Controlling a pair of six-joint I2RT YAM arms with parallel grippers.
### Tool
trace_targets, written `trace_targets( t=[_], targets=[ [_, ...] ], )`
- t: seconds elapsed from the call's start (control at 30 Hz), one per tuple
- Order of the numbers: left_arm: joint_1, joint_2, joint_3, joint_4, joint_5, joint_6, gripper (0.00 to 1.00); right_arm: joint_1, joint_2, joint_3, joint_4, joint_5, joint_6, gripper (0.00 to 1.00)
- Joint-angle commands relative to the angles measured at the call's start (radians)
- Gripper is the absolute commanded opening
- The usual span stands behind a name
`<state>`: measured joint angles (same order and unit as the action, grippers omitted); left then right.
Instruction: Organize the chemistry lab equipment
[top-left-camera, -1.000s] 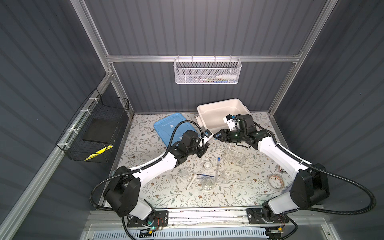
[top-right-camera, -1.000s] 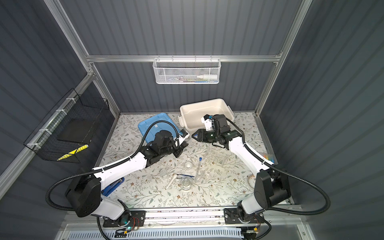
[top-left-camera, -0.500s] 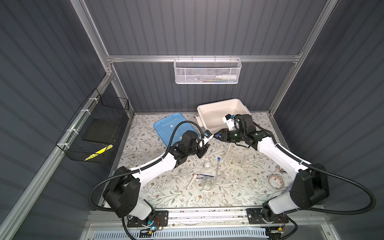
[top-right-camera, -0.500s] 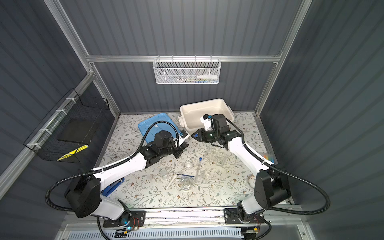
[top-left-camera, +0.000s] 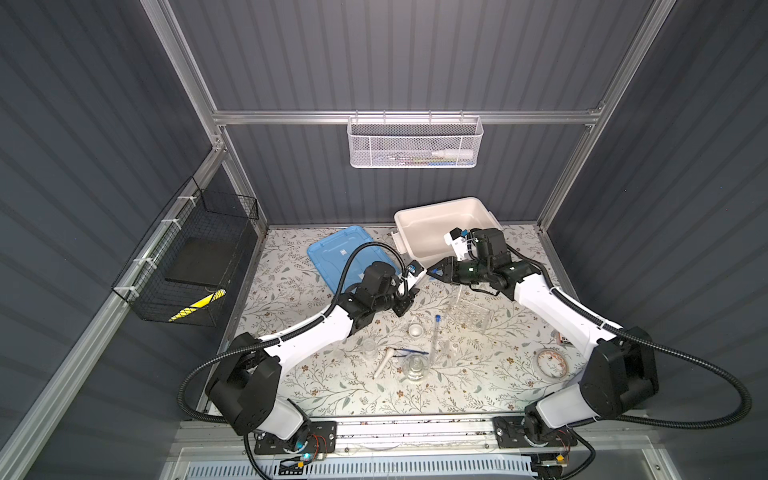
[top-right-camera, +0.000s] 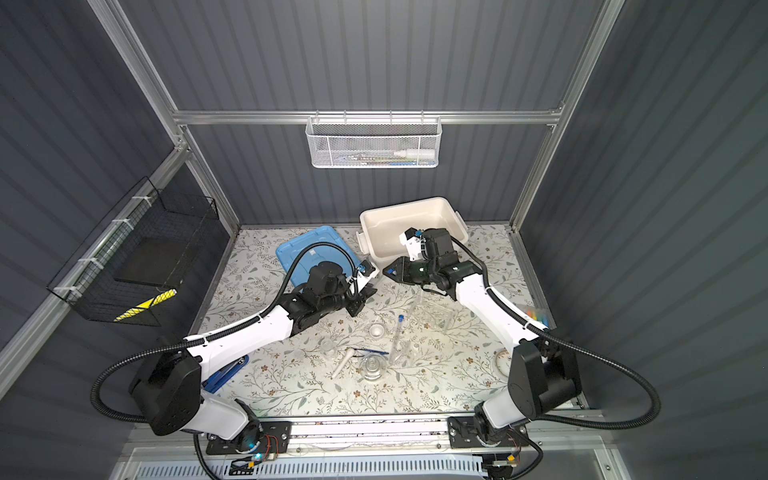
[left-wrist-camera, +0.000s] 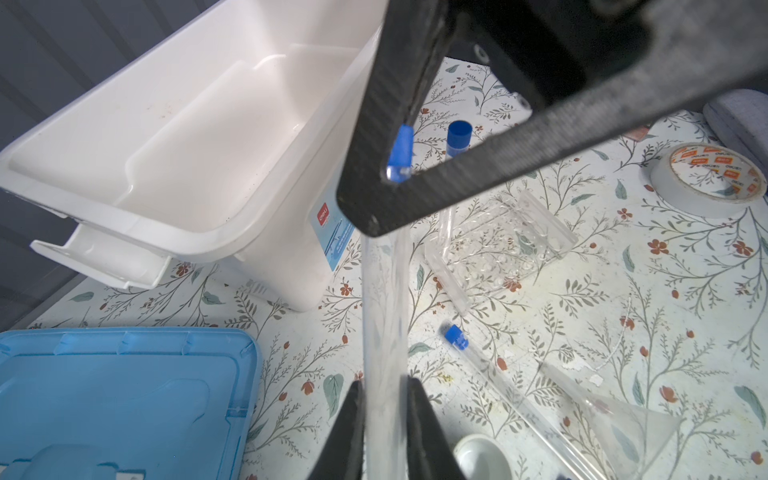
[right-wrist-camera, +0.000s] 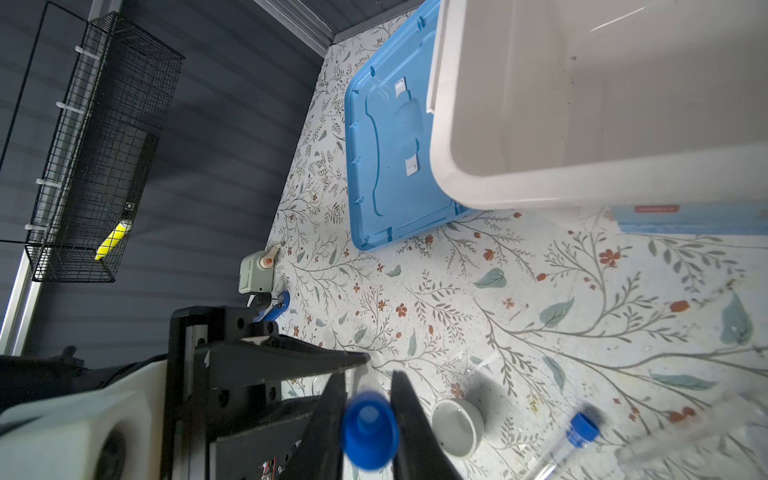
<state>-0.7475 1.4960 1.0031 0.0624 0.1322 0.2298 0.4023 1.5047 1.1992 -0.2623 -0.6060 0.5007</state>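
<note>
The blue-capped test tube (left-wrist-camera: 384, 299) is held in the air above the floral mat (left-wrist-camera: 623, 332), near the white bin (left-wrist-camera: 208, 232); the left gripper (left-wrist-camera: 384, 380) pinches its clear shaft; the right gripper (right-wrist-camera: 369, 374) pinches its capped end; a second tube (left-wrist-camera: 498, 378) lies near the clear rack (left-wrist-camera: 507, 241).

The left arm (top-left-camera: 316, 332) reaches from 7 o'clock toward 1, and the right arm (top-left-camera: 557, 307) from 5 toward 10. The right gripper (right-wrist-camera: 368, 378) pinches a test tube (left-wrist-camera: 384, 311) at its cap. The left gripper (left-wrist-camera: 382, 384) flanks its body, perhaps gripping.
</note>
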Motion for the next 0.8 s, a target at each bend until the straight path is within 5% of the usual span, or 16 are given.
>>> trace_targets(
  t=[0.0, 0.3, 0.37, 0.77],
  targets=[
    [-0.007, -0.014, -0.009, 0.013, 0.001, -0.003, 0.37, 0.004, -0.005, 0.005, 0.006, 0.007, -0.005, 0.20],
    [-0.006, -0.056, -0.046, 0.050, -0.066, -0.044, 0.79, 0.004, -0.041, -0.013, 0.045, 0.076, -0.004, 0.19],
    [-0.006, -0.069, -0.058, 0.058, -0.086, -0.057, 1.00, 0.004, -0.056, -0.017, 0.059, 0.099, -0.007, 0.19],
    [-0.007, -0.118, -0.130, 0.073, -0.285, -0.115, 1.00, -0.036, -0.163, 0.038, 0.002, 0.321, -0.108, 0.22]
  ],
)
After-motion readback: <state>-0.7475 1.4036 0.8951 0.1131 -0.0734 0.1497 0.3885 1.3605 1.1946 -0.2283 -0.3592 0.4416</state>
